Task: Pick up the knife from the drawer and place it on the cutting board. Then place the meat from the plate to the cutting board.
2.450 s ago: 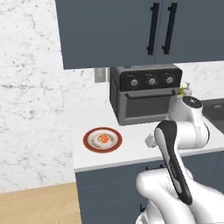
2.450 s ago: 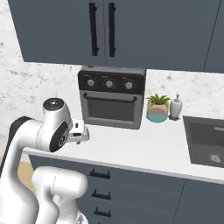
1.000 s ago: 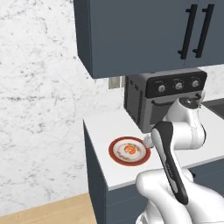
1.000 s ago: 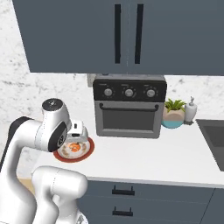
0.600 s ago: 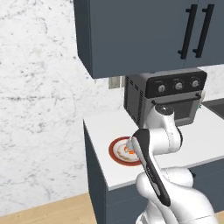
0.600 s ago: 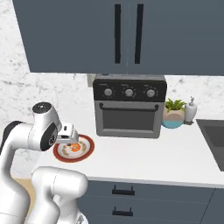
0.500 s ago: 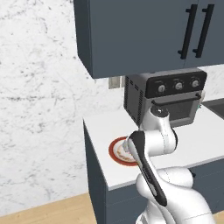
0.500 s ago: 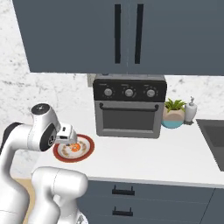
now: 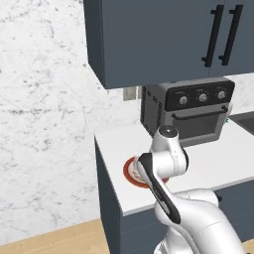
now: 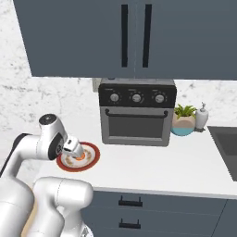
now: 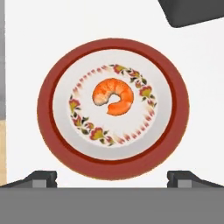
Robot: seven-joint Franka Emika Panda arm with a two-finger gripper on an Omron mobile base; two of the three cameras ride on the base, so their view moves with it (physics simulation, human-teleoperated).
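The meat (image 11: pixel 113 96), a curled orange chunk, lies at the centre of the plate (image 11: pixel 49 127) on the white desk (image 11: pixel 52 26). The end effector (image 11: pixel 112 178) hangs above it, fingers spread wide, holding nothing.

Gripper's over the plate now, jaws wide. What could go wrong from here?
1. The meat is small and curled on the plate; the open gripper may close on the red rim or push the piece aside.
2. The toaster oven stands close beside the plate, so a wide swing might clip it.
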